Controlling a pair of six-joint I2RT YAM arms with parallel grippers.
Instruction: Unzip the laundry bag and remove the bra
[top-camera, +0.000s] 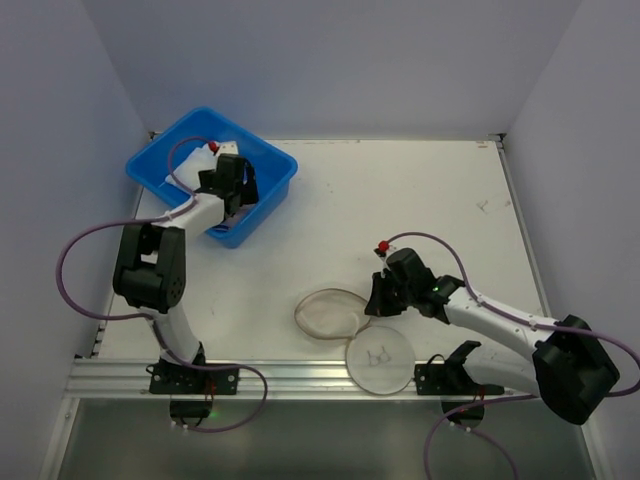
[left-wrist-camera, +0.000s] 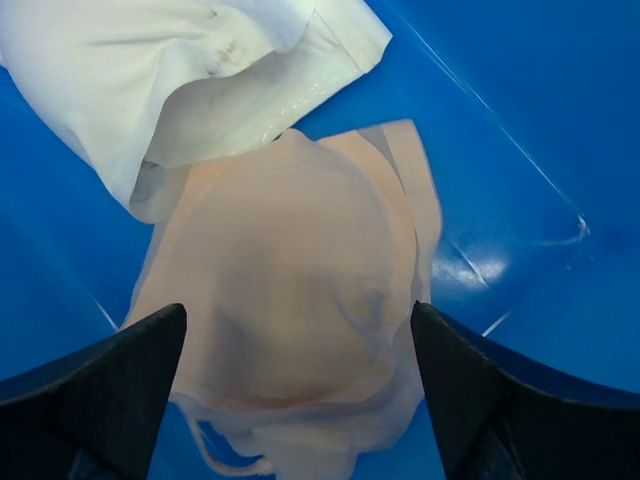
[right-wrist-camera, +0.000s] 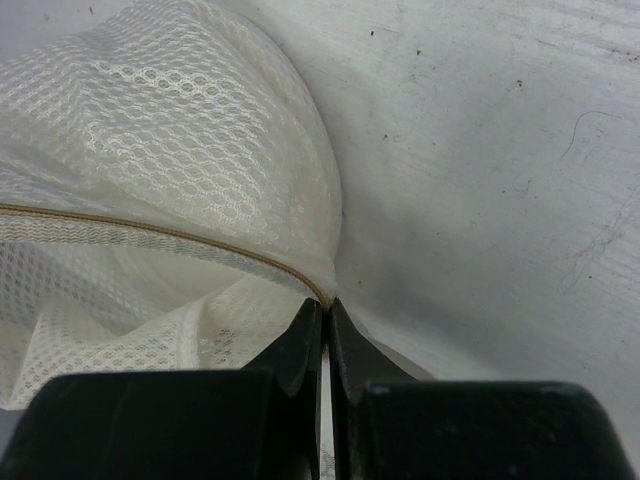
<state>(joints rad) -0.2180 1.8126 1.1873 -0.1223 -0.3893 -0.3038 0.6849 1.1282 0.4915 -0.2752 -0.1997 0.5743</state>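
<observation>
- At the near edge of the table (top-camera: 420, 200), the laundry bag (top-camera: 380, 360) lay opened out flat. One round mesh face with the black bra outline was closest to the arm bases. Its other round face lay just beyond and to the left, the two touching.
- The right gripper (top-camera: 383, 295) sat low at the right rim of the farther face.
- In the right wrist view, the right gripper (right-wrist-camera: 326, 315) had its two black fingers (right-wrist-camera: 300, 350) drawn almost together, with only a thin slit between them. They pinched the rim of the laundry bag (right-wrist-camera: 180, 170) where a thin tan seam line (right-wrist-camera: 150, 228) ran in to the fingertips.
- The cream mesh bulged up to the left of that pinch. Bare scuffed table (right-wrist-camera: 480, 150) lay to the right.
- Well apart from the bag, at the far left of the table, stood a blue tub (top-camera: 160, 160). The left gripper (top-camera: 232, 185) reached down into it.
- In the left wrist view, the left gripper (left-wrist-camera: 298, 308) was spread wide, one dark finger (left-wrist-camera: 110, 380) at each lower corner.
- The bra (left-wrist-camera: 300, 230), peach-coloured and crumpled, lay on the floor of the tub (left-wrist-camera: 520, 120) between those fingers. I could not tell whether either finger touched it.
- Beyond the bra, a white cloth (left-wrist-camera: 130, 70) lay folded in the tub, its edge overlapping the top of the bra.
</observation>
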